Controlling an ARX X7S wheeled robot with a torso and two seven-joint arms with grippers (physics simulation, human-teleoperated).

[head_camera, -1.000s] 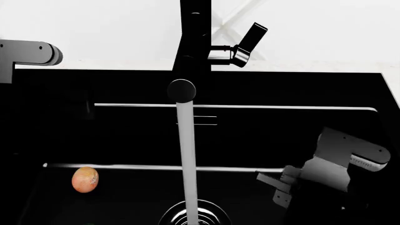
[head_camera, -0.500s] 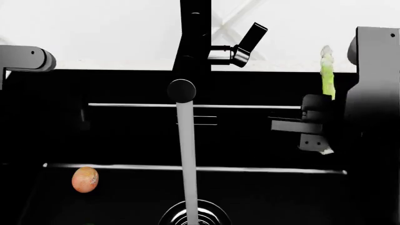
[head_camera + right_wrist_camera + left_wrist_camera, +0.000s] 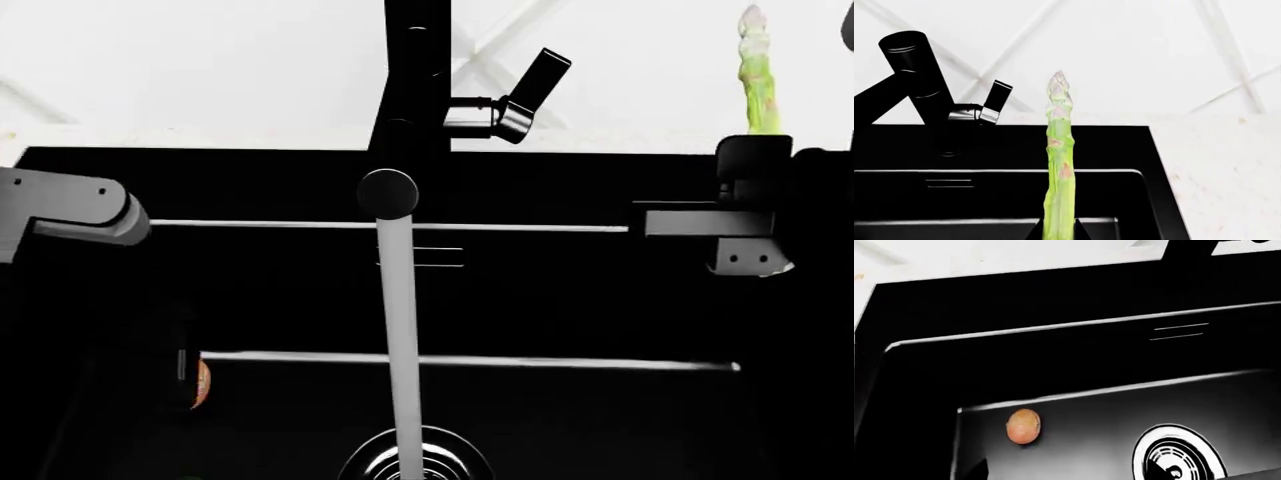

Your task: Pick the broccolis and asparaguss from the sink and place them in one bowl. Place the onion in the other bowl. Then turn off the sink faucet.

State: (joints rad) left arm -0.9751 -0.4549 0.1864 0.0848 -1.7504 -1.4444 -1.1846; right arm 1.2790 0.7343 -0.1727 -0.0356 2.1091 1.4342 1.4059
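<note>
My right gripper (image 3: 761,145) is shut on a green asparagus spear (image 3: 761,75) and holds it upright, high over the right side of the black sink (image 3: 561,300). In the right wrist view the spear (image 3: 1059,165) rises from between my fingers, with the gripper (image 3: 1057,234) at the frame's edge. The orange onion (image 3: 1023,426) lies on the sink floor at the left. In the head view the onion (image 3: 202,384) is mostly hidden behind my dark left gripper (image 3: 180,365), which hangs just over it; its jaws do not show. No broccoli or bowls are in view.
The black faucet (image 3: 414,90) stands at the back centre with its handle (image 3: 531,90) tilted up to the right. Water (image 3: 400,350) runs down into the drain (image 3: 414,460). White countertop (image 3: 1227,175) lies right of the sink.
My right arm has lifted the asparagus out of the sink and moved it up and to the right. My left arm has come down toward the onion and now covers most of it.
</note>
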